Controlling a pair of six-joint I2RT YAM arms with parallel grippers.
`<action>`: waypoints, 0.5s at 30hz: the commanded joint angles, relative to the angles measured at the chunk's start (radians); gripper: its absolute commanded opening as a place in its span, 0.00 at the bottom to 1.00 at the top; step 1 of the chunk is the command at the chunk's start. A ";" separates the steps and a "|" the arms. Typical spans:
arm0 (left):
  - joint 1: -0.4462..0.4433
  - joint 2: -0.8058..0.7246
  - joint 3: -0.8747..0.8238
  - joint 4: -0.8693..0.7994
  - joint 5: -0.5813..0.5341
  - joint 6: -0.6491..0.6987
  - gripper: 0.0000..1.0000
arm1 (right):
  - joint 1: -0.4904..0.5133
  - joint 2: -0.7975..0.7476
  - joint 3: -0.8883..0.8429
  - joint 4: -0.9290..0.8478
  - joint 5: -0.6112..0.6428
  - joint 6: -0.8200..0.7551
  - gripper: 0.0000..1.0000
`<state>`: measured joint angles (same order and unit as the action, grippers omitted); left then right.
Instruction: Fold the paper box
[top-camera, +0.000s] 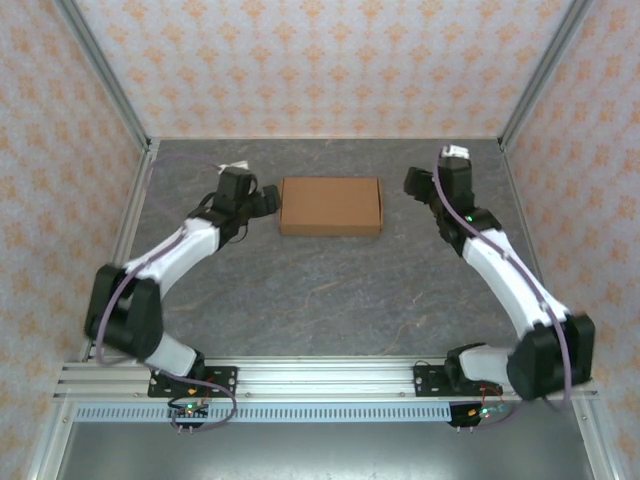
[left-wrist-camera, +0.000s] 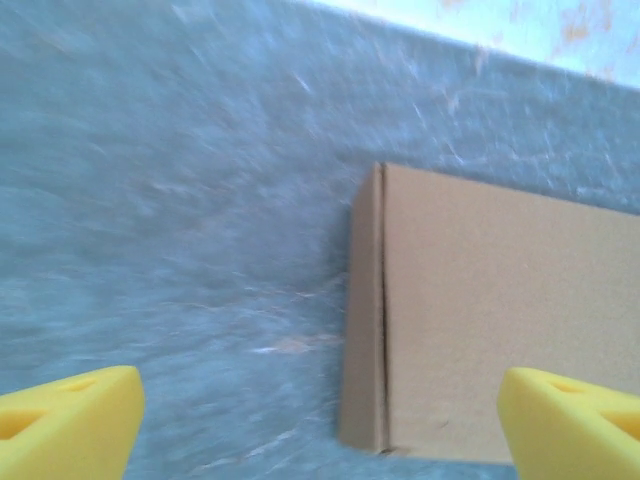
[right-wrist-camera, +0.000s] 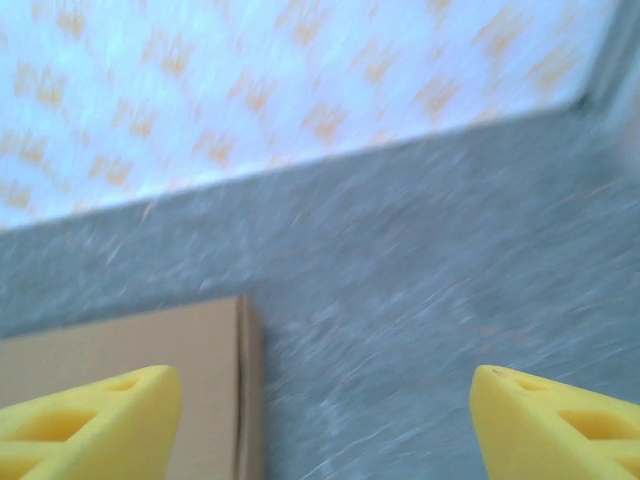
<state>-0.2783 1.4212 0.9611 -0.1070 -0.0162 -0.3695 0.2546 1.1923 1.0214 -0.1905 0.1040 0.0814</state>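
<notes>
The paper box (top-camera: 330, 205) lies closed and flat on the grey table, a shallow brown cardboard rectangle at mid-back. My left gripper (top-camera: 268, 200) hovers just off its left end, apart from it. In the left wrist view the box's left end (left-wrist-camera: 480, 320) lies between my wide-open yellow fingers (left-wrist-camera: 70, 420), and nothing is gripped at the left gripper (left-wrist-camera: 320, 430). My right gripper (top-camera: 413, 182) stands off the box's right end. In the right wrist view the right gripper (right-wrist-camera: 325, 425) is open over bare table, its left finger (right-wrist-camera: 90, 420) above the box's corner (right-wrist-camera: 120, 350).
The table (top-camera: 330, 290) is walled by patterned panels at the back and both sides, with metal posts at the back corners (top-camera: 515, 110). An aluminium rail (top-camera: 320, 375) runs along the near edge at the arm bases.
</notes>
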 joint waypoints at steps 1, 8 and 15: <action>0.011 -0.214 -0.162 0.098 -0.245 0.096 0.99 | -0.005 -0.132 -0.104 0.006 0.244 -0.128 0.78; 0.078 -0.434 -0.388 0.191 -0.358 0.168 1.00 | -0.066 -0.281 -0.421 0.304 0.328 -0.159 0.99; 0.097 -0.389 -0.570 0.493 -0.326 0.392 1.00 | -0.128 -0.139 -0.661 0.633 0.278 -0.145 0.99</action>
<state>-0.1940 1.0122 0.4370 0.1974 -0.3294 -0.1036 0.1364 1.0065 0.4030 0.2287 0.3843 -0.0616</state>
